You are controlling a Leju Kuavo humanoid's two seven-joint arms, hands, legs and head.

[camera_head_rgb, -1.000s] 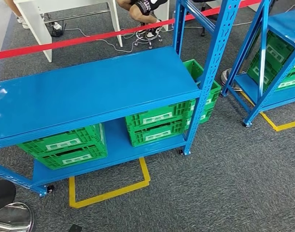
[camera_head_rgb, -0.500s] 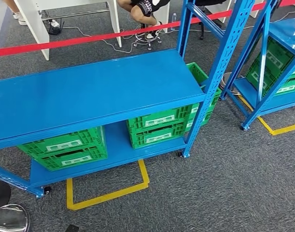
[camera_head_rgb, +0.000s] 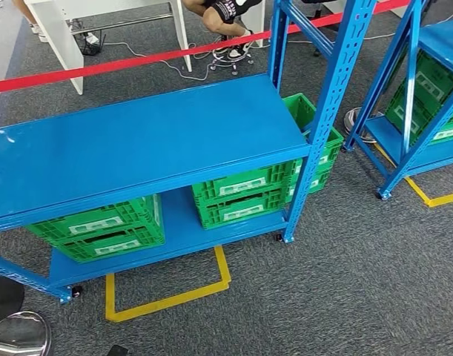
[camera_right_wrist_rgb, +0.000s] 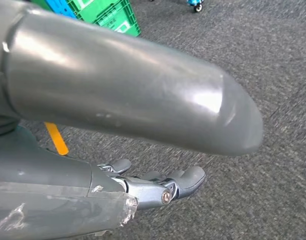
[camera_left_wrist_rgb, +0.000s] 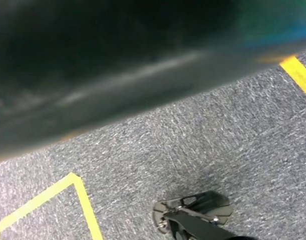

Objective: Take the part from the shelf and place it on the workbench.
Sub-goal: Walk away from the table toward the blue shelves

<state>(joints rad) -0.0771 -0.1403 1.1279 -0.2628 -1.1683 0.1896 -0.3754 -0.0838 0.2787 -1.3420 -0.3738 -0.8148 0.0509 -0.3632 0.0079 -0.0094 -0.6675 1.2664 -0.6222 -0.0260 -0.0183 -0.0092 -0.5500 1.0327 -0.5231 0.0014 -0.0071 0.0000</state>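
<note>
A blue metal shelf (camera_head_rgb: 140, 141) stands in front of me in the head view, its top board bare. Green crates (camera_head_rgb: 101, 230) (camera_head_rgb: 241, 193) sit on its lower board, and the top board hides what is in them. My right hand (camera_right_wrist_rgb: 159, 187) hangs over the grey carpet with its fingers stretched out under the thick grey thumb (camera_right_wrist_rgb: 124, 85), holding nothing. My left hand (camera_left_wrist_rgb: 193, 217) also hangs above the carpet. Its dark fingers are extended and a blurred dark thumb (camera_left_wrist_rgb: 105, 65) lies across the picture, with nothing between them.
A second blue shelf (camera_head_rgb: 405, 141) with green crates (camera_head_rgb: 431, 96) stands to the right, with a carpet gap between the two. Yellow tape (camera_head_rgb: 167, 297) marks the floor by the near shelf. Behind it run a red barrier tape (camera_head_rgb: 129, 61), a white table (camera_head_rgb: 55, 37) and a seated person (camera_head_rgb: 224, 11).
The whole head picture swayed slightly right, then back left, so the camera has moved. The shelves and crates themselves have not moved.
</note>
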